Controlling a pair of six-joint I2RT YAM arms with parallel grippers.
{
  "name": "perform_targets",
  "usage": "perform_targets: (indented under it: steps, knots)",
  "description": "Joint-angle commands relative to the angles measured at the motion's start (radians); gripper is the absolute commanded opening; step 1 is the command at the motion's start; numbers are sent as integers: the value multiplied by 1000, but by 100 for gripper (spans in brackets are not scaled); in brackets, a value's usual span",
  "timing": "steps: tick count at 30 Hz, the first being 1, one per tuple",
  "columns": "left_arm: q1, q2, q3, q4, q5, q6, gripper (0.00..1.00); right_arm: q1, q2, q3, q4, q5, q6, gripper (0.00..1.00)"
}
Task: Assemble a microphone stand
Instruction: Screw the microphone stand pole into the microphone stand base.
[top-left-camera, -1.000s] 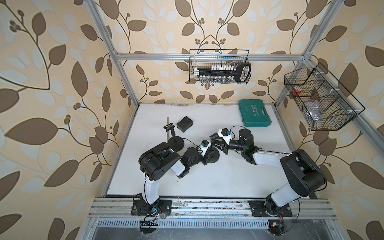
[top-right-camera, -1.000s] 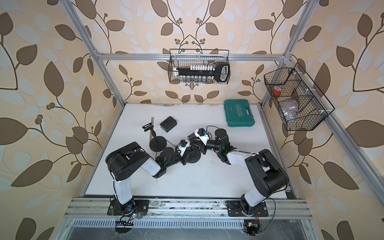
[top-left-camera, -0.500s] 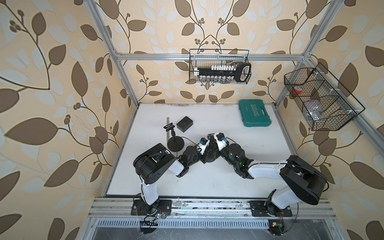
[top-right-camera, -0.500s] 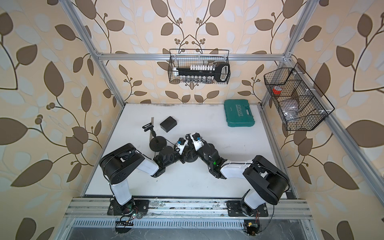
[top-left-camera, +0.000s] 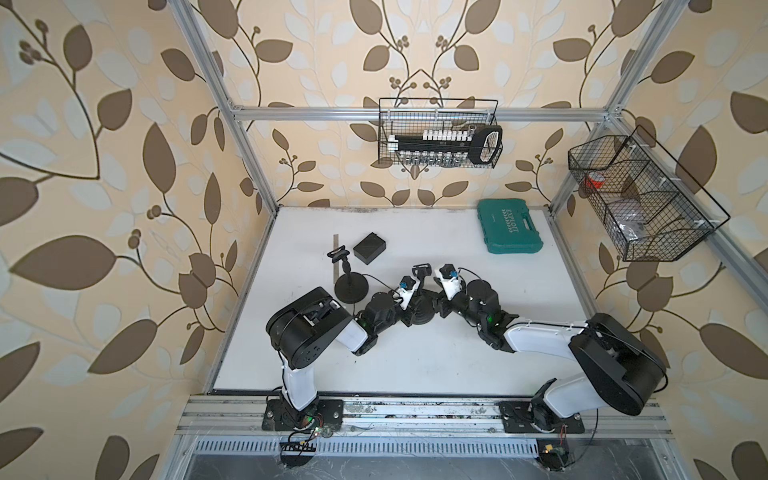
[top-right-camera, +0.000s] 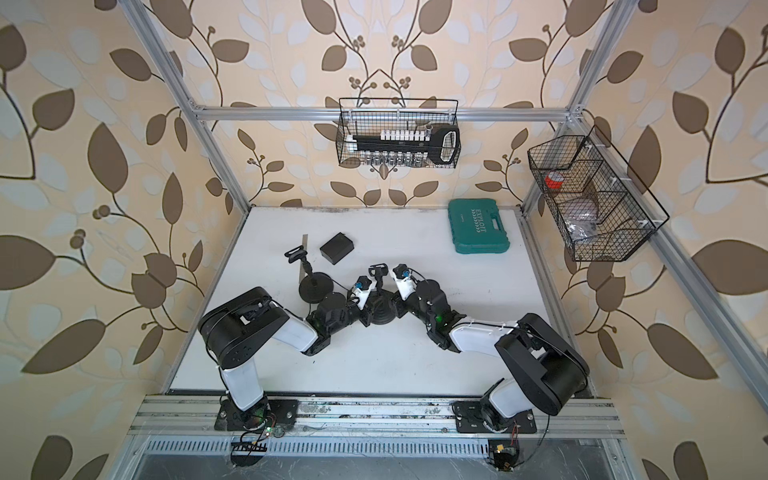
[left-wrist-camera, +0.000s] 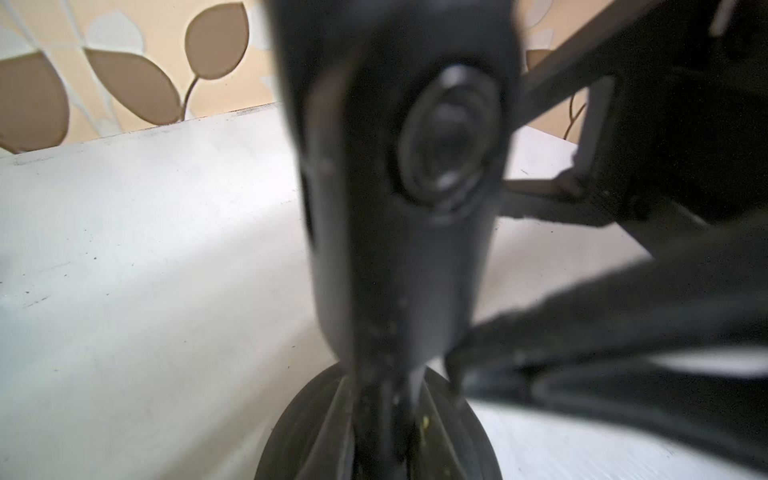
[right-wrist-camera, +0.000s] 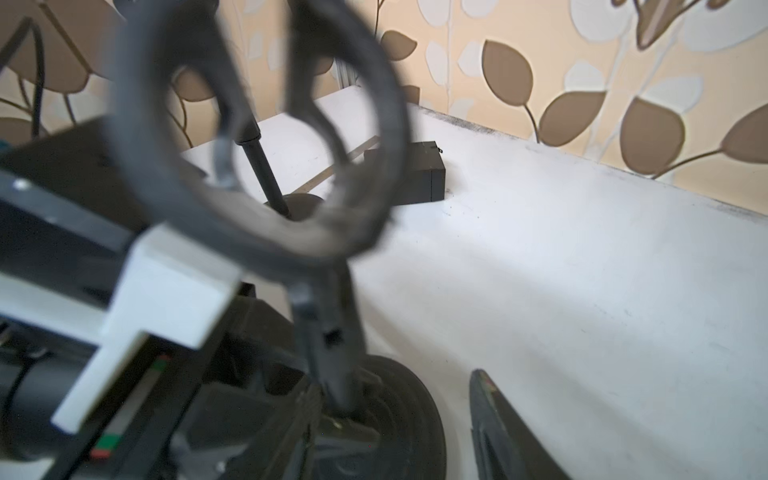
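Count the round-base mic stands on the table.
2. One mic stand stands free beside the black box. The second mic stand is mid-table, its pole clamped low by the left gripper. No others visible.

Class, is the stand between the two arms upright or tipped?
Upright: the stand has its base flat on the table, pole rising to the clip.
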Motion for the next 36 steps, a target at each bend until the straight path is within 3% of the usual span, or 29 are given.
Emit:
perform_targets:
  steps: [1,5,11,21,30,36]
  knots:
    - [-6,33,-27,66,-10,-35,3,-108,-68,-6,-84,-372,-76,60]
    - [-6,78,-48,123,-4,-48,3,-202,-70,37,-156,-569,-133,60]
    - [-6,89,-56,128,8,-42,4,-200,-8,129,-214,-649,-203,60]
    - [-6,117,-50,140,27,-32,5,-166,97,233,-212,-621,-236,56]
    - [-8,123,-40,122,42,-21,6,-118,154,258,-162,-492,-218,44]
    - [-10,120,-30,103,51,-12,8,-95,174,227,-72,-422,-176,25]
